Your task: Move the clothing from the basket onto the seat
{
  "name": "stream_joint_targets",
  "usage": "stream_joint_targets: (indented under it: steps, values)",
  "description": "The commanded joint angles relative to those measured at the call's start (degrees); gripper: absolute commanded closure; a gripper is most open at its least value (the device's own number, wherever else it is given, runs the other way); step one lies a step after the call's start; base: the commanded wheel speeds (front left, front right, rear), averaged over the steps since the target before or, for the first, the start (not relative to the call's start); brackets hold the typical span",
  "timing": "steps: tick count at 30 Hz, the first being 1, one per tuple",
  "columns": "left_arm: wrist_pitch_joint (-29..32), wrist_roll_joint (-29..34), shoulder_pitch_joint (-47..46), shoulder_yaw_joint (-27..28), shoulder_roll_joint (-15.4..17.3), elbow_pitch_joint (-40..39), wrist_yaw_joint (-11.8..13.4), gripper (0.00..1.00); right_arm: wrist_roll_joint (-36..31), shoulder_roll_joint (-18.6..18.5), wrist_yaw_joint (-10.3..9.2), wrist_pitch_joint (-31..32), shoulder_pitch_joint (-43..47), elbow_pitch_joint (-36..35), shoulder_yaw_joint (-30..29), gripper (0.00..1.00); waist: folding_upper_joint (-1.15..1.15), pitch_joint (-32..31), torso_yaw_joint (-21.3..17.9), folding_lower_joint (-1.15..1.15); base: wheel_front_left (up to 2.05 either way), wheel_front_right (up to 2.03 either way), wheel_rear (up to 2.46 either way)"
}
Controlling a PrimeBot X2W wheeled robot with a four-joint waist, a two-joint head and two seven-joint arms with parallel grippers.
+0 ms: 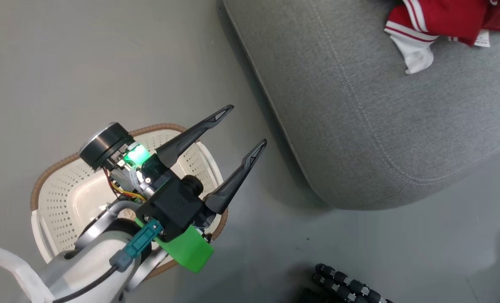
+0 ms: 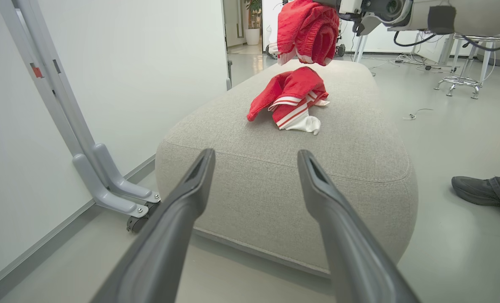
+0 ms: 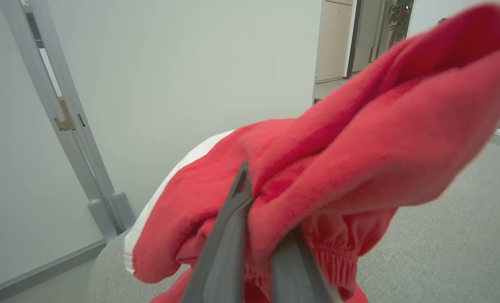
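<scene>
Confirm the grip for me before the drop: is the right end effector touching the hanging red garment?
Touching. The right wrist view shows the right end effector shut on the red garment, with fabric pinched between its closed jaws and bunched over them.

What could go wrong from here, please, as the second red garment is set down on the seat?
1. The held garment bunches around the right end effector, so it may snag when released and get dragged off the seat.
2. It hangs over the lying garment; a low drop could shove that one.
3. A person's shoe rests near the seat, so wide arm swings seem risky.
</scene>
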Motion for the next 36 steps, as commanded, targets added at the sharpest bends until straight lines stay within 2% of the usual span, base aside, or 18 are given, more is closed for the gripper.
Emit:
stream_joint_targets:
  steps: [1,8,9,10,11,13,18,27,36]
  values:
    - [0.2,0.6,-1.5,0.3,0.8,-0.5,-0.3,0.0,-0.1,0.0,-0.02,-0.5,-1.6,3.1,0.4,1.0,0.0,6.9,4.1,-0.01,0.0,0.0,0.0]
    - [0.6,1.3,-3.4,0.3,1.6,-1.0,-0.3,0.0,0.0,0.7,-0.02,-2.9,-4.3,15.9,1.6,1.0,0.0,10.2,4.9,-0.01,0.0,0.0,0.0]
    - [0.5,1.3,-3.4,0.3,1.7,-0.9,-0.2,0.0,-0.2,0.9,-0.02,-3.1,-4.1,17.2,1.8,0.45,0.0,10.4,4.9,-0.01,0.0,0.0,0.0]
    - [0.5,1.4,-3.4,0.3,1.8,-0.9,-0.1,0.0,-0.2,1.1,-0.02,-3.3,-3.8,18.1,1.8,0.45,0.0,10.5,4.9,-0.01,0.0,0.0,0.0]
    - [0.5,1.4,-3.4,0.4,1.8,-0.8,0.0,0.0,-0.3,1.1,-0.02,-3.5,-3.5,19.0,1.7,0.0,0.0,10.7,4.9,-0.01,0.0,0.0,0.0]
    - [0.4,1.3,-3.2,0.4,2.0,-0.7,0.1,0.0,-0.1,1.3,-0.02,-3.6,-2.8,19.9,1.4,0.0,0.0,10.7,4.7,-0.01,0.0,0.0,0.0]
    - [-0.1,0.6,-2.4,0.7,2.3,0.0,0.6,0.0,-0.4,1.5,-0.03,-3.7,0.6,16.4,-0.4,0.0,0.0,9.5,4.2,-0.01,0.0,0.0,0.0]
    - [-3.2,-1.0,0.2,0.1,0.6,3.3,1.9,0.0,-1.0,4.2,-0.03,-3.7,12.2,5.9,-2.1,0.0,0.0,3.1,4.3,-0.01,0.0,0.0,0.0]
    - [-6.7,-3.0,3.3,0.0,-2.1,7.4,4.1,0.0,-2.6,7.4,-0.03,-3.7,23.4,-4.4,-0.9,0.0,0.0,-3.6,5.8,-0.01,0.0,0.0,0.0]
